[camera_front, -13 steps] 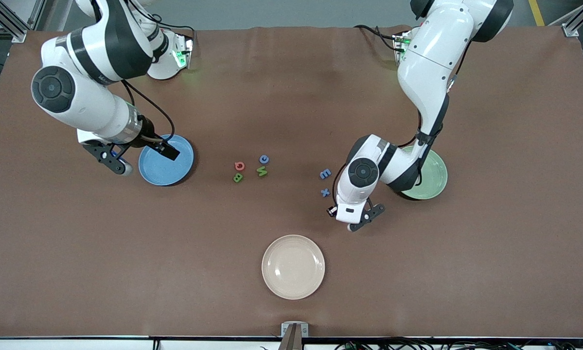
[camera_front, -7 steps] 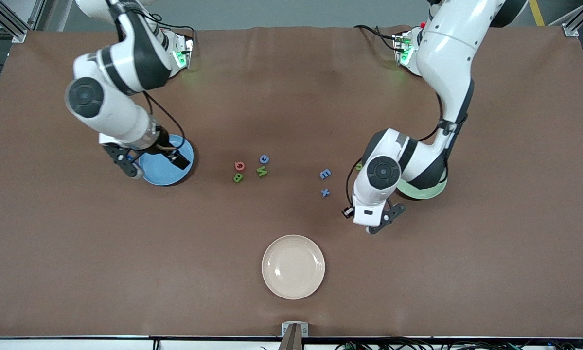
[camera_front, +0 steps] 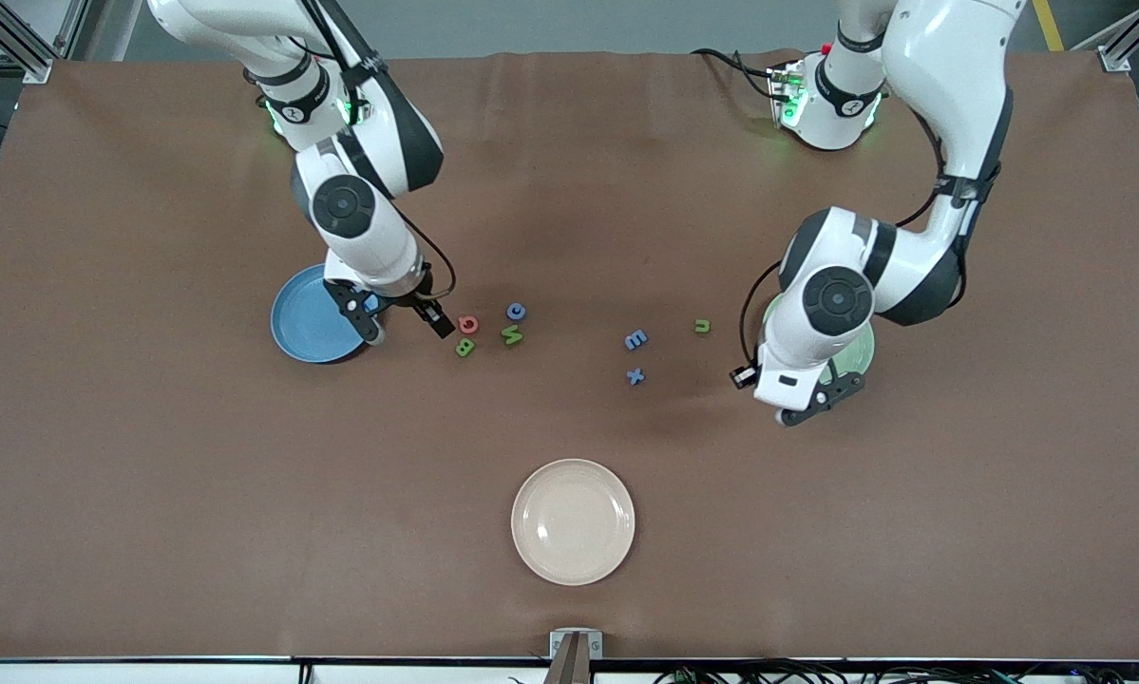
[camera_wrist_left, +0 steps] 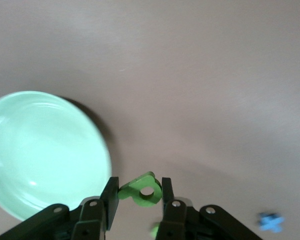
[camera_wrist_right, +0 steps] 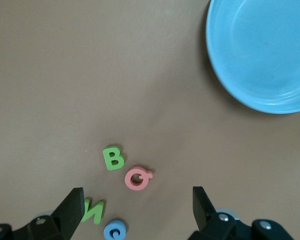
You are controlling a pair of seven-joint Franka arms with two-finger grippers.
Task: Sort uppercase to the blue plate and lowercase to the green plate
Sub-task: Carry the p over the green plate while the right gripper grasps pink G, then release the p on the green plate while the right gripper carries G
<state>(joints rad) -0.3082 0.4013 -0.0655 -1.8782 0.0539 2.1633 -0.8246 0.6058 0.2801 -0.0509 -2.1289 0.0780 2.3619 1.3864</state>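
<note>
All three plates sit bare, so I judge the sorting has barely begun. My left gripper (camera_wrist_left: 137, 197) is pinching a green lowercase letter (camera_wrist_left: 140, 189) with a round hole, over the table just beside the green plate (camera_wrist_left: 20, 150). If I let go here, I think the letter would land on the table off the rim, since it is not yet over the plate.

My right gripper (camera_wrist_right: 140, 207) is spread wide and holds nothing, over the table between the blue plate (camera_front: 298, 328) and the capitals. The red Q (camera_wrist_right: 137, 178) lies between its fingers from the wrist camera, the green B (camera_wrist_right: 113, 157) touching or nearly touching it, with the green N (camera_wrist_right: 94, 210) and the blue C (camera_wrist_right: 114, 231) close by. Coming down, a finger could well knock the B or catch two letters at once.

The green u (camera_front: 702, 326), blue three-pronged letter (camera_front: 635, 339) and blue x (camera_front: 635, 376) wait on the table toward the green plate.
</note>
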